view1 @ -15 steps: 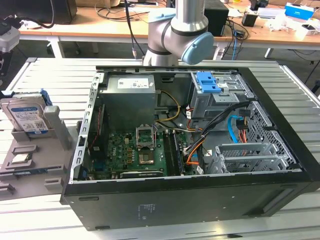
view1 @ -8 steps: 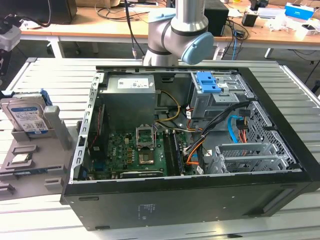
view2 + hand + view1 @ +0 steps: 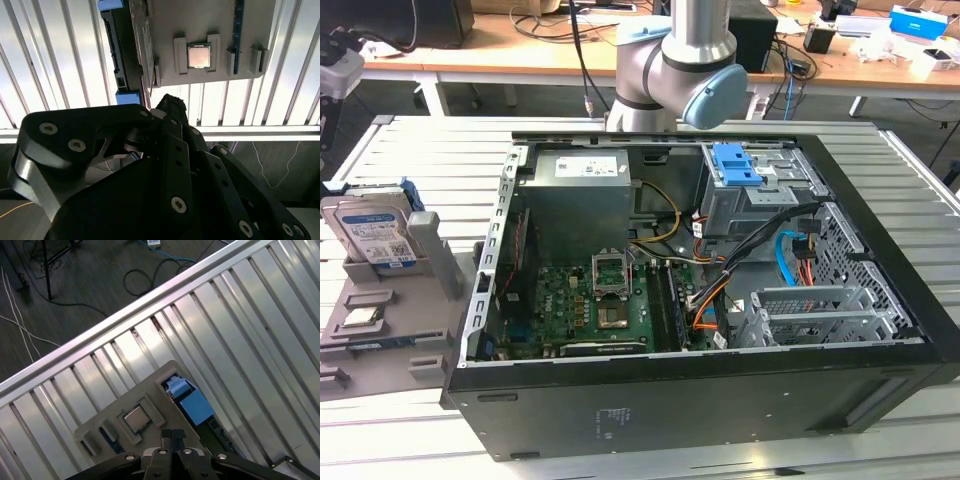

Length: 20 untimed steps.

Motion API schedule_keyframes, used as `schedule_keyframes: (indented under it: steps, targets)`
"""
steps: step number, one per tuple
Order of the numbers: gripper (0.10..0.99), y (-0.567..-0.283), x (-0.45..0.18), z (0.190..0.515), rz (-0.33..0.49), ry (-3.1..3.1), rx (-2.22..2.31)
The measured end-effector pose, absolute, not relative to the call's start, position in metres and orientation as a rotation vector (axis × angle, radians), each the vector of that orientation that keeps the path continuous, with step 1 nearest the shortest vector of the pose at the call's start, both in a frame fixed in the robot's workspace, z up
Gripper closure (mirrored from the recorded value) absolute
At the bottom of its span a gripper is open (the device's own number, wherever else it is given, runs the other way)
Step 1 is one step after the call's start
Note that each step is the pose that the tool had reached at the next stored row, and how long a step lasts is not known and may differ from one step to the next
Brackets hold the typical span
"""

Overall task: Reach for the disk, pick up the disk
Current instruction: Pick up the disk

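Exterior view above case (image 3: 700, 410), wrist views (close) over holder (image 3: 200, 22) (image 3: 161, 384)

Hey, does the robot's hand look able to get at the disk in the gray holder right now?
Probably yes: the disk stands uncovered in the gray holder, nothing lies between, and the shut hand hovers close beside it.

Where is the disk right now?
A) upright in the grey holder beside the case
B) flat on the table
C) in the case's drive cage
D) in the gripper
A: the disk stands on edge in the grey holder at the exterior view's left, outside the computer case.
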<state>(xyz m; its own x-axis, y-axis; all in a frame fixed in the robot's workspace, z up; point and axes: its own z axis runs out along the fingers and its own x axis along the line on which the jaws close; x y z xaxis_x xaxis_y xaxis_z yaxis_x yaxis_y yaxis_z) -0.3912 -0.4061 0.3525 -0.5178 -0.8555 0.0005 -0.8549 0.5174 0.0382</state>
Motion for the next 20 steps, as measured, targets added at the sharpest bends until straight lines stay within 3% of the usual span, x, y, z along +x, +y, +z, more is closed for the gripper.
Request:
schedule_keyframes:
  steps: [20]
  targets:
    - [0.980, -0.4061, -0.3912, 0.3525, -0.049, -2.607, 1.714]
